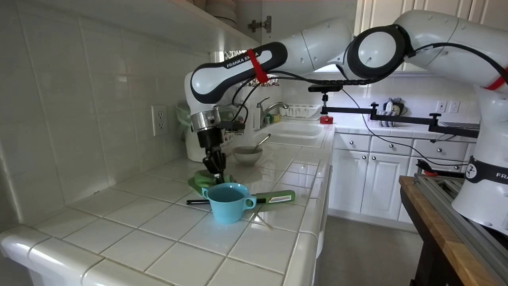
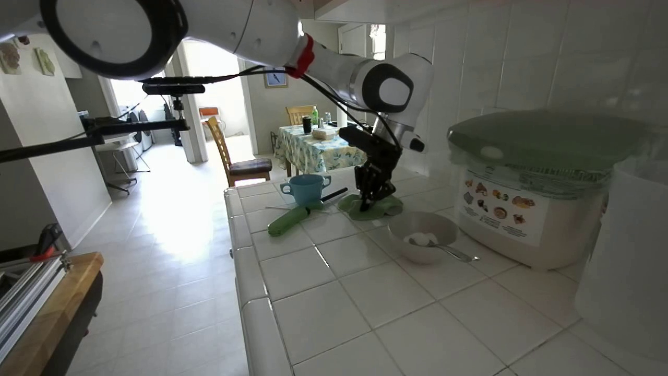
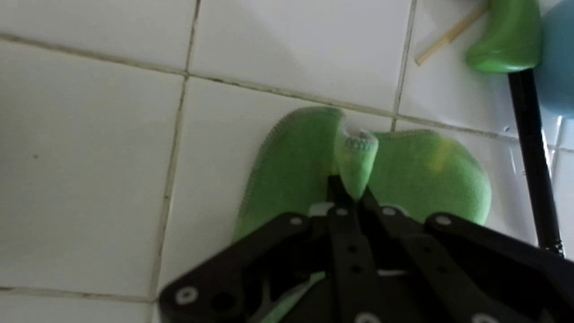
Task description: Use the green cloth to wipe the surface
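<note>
The green cloth (image 3: 430, 175) lies bunched on the white tiled counter (image 3: 89, 170), with a fold standing up between my fingertips. It also shows in both exterior views (image 1: 202, 179) (image 2: 383, 210). My gripper (image 3: 351, 190) points down and is shut on that fold, with the rest of the cloth spread around the fingers on the tiles. In both exterior views the gripper tips (image 1: 219, 178) (image 2: 364, 205) are down at the cloth, close to the counter. Part of the cloth is hidden beneath the gripper in the wrist view.
A blue two-handled cup (image 1: 227, 204), a green lighter (image 2: 289, 219) with a black stem and a thin stick (image 3: 450, 36) lie close to the cloth. A bowl (image 2: 422, 235) with a spoon stands on another side. A green-lidded bin (image 2: 501, 209) stands by the tiled wall (image 1: 99, 119).
</note>
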You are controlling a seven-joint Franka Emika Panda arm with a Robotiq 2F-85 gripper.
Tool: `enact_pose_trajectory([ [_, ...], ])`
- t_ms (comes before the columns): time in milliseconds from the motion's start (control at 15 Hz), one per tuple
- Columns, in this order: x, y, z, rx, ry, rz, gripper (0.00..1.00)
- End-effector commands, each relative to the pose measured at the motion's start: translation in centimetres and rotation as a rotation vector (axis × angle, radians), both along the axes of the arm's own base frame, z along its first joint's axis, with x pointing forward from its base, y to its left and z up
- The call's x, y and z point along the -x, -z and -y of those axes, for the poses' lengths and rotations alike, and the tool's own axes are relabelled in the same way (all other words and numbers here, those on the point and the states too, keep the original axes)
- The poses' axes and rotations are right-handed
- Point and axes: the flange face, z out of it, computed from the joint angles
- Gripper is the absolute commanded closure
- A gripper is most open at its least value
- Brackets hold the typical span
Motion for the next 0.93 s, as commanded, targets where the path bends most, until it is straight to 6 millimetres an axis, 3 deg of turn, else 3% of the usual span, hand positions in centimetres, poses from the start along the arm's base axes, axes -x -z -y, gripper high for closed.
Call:
enact_pose_trajectory([
  [0,1.3,-0.3,0.0,-0.007,0.02,-0.012,0.99],
  [333,0.0,0.1,-0.7,0.017,-0.003,0.036,0.99],
  [867,-2.6,-2.1,-1.7,0.019,-0.025,0.156,0.99],
])
